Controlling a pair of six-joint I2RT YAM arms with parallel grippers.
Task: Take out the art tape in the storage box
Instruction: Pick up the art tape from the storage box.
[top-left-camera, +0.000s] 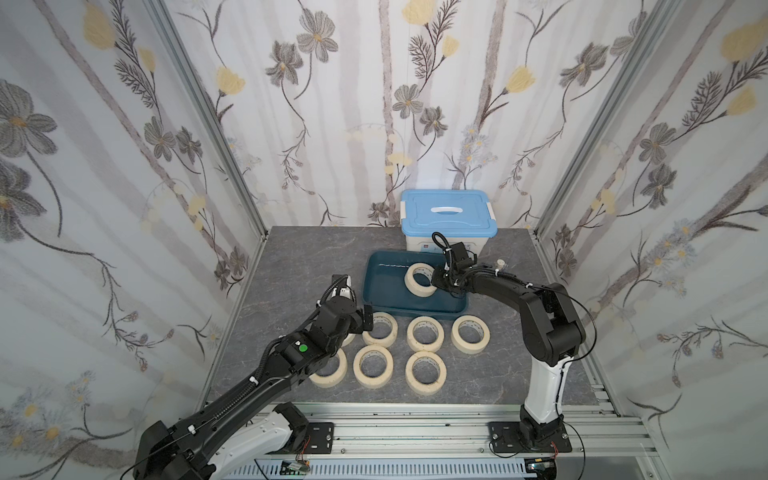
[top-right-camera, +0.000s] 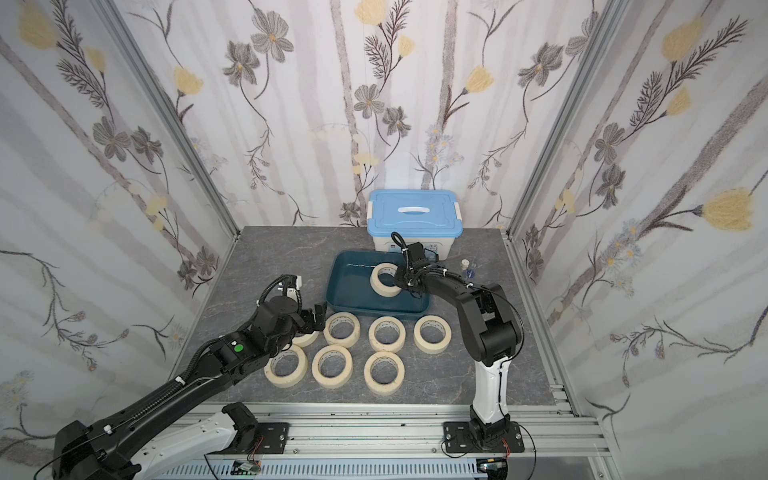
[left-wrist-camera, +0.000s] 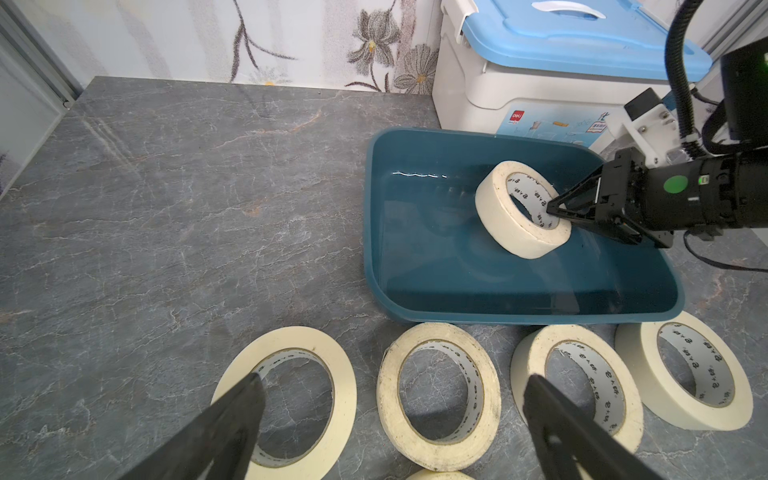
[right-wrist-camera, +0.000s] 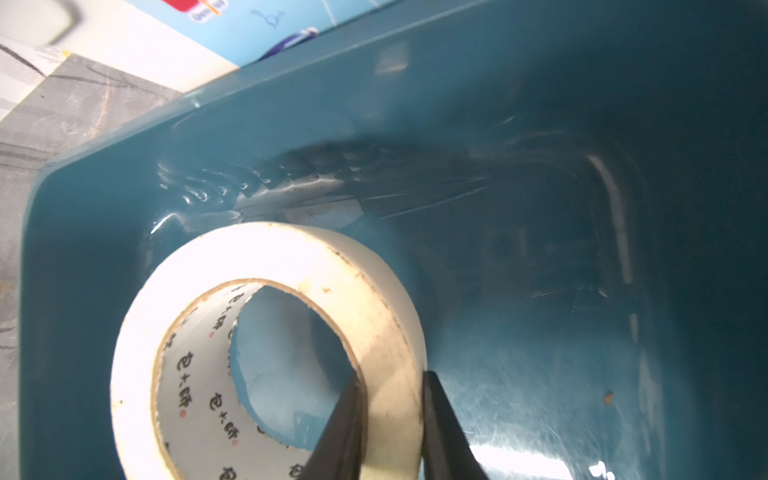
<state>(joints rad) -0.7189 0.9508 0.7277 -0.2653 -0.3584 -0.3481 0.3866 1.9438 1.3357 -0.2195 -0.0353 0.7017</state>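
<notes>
One cream tape roll (top-left-camera: 409, 281) is sitting tilted inside the teal storage box (top-left-camera: 386, 289); seven other rolls (top-left-camera: 410, 333) are lying flat just outside.

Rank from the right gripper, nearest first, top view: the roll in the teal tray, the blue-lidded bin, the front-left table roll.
1. Held roll, inside the tray, pinched by the right gripper.
2. Blue-lidded bin, just behind the tray.
3. Front-left roll, front row, left end.
</notes>
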